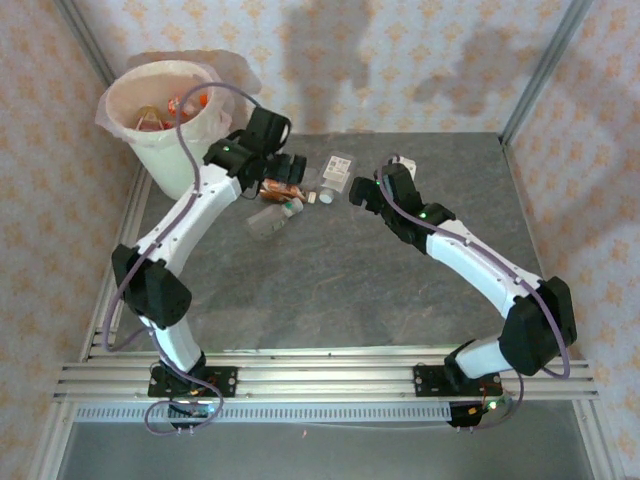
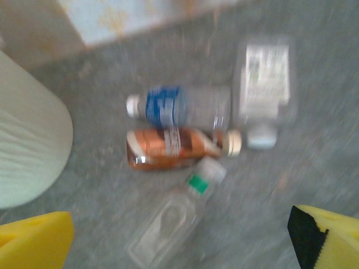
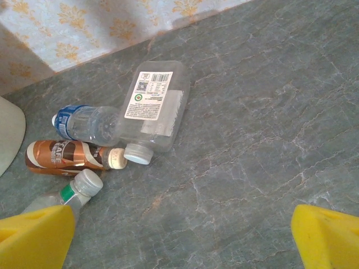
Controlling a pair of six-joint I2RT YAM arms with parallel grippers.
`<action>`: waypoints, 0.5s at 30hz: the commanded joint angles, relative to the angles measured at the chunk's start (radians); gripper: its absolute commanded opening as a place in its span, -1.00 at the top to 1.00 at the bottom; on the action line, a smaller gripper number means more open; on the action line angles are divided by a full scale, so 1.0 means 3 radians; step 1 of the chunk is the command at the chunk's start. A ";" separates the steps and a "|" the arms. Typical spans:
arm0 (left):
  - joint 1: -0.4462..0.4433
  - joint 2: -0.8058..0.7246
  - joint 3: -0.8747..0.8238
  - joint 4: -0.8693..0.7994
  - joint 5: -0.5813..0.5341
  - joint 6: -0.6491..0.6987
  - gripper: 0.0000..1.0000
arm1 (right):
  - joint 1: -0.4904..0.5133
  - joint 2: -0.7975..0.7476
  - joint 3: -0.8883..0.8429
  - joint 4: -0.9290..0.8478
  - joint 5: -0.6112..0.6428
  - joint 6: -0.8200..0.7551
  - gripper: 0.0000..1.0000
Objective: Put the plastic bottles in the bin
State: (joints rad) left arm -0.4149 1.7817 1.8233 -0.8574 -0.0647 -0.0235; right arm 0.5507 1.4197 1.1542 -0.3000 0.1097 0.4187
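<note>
Right wrist view is showing me four plastic bottles (image 3: 151, 106) lying bunched on the grey surface (image 3: 269, 140), near the bin (image 1: 172, 158). I'm hovering the left hand (image 2: 179, 238) and right hand (image 3: 182, 235) by them, both spread wide and empty, probably so either can drop onto one.

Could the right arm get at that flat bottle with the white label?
Probably yes. The right gripper is open and hovers just short of the flat bottle, with bare table between them. The blue-label bottle lies at its side, not in the way.
</note>
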 commanded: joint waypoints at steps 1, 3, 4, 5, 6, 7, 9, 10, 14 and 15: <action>-0.0038 0.0226 -0.0004 -0.0534 -0.0063 0.0513 -1.00 | 0.0008 0.0014 0.0086 -0.0102 0.0114 -0.0042 -0.98; -0.0035 0.0405 0.0103 -0.0781 -0.0231 0.0638 -1.00 | 0.0009 0.0017 0.0095 -0.0119 0.0120 -0.0050 -0.98; -0.0036 0.0572 0.0136 -0.0884 -0.0302 0.0699 -1.00 | 0.0009 0.0015 0.0099 -0.0130 0.0120 -0.0052 -0.98; -0.0034 0.0662 0.0168 -0.0963 -0.0332 0.0762 -1.00 | 0.0010 0.0008 0.0098 -0.0136 0.0130 -0.0053 -0.98; -0.0033 0.0727 0.0187 -0.1014 -0.0346 0.0816 -1.00 | 0.0008 0.0002 0.0094 -0.0140 0.0140 -0.0056 -0.98; -0.0034 0.0812 0.0222 -0.1079 -0.0348 0.0873 -1.00 | 0.0009 -0.0004 0.0084 -0.0138 0.0150 -0.0049 -0.98; -0.0033 0.0979 0.0315 -0.1206 -0.0353 0.0968 -1.00 | 0.0010 -0.0013 0.0063 -0.0135 0.0161 -0.0045 -0.98; -0.0031 0.1075 0.0362 -0.1245 -0.0404 0.0997 -1.00 | 0.0007 -0.0018 0.0059 -0.0138 0.0163 -0.0040 -0.99; 0.0005 0.1310 0.0419 -0.1137 -0.0434 0.1069 -1.00 | 0.0006 -0.0028 0.0050 -0.0170 0.0171 -0.0022 -0.99; 0.0021 0.1335 0.0416 -0.1096 -0.0398 0.1084 -1.00 | 0.0009 -0.0033 0.0050 -0.0183 0.0171 -0.0024 -0.99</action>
State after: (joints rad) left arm -0.4179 2.1803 1.9141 -1.1481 -0.1642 0.2428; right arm 0.5507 1.4197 1.1542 -0.3267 0.1230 0.4156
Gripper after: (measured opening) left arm 0.998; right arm 0.994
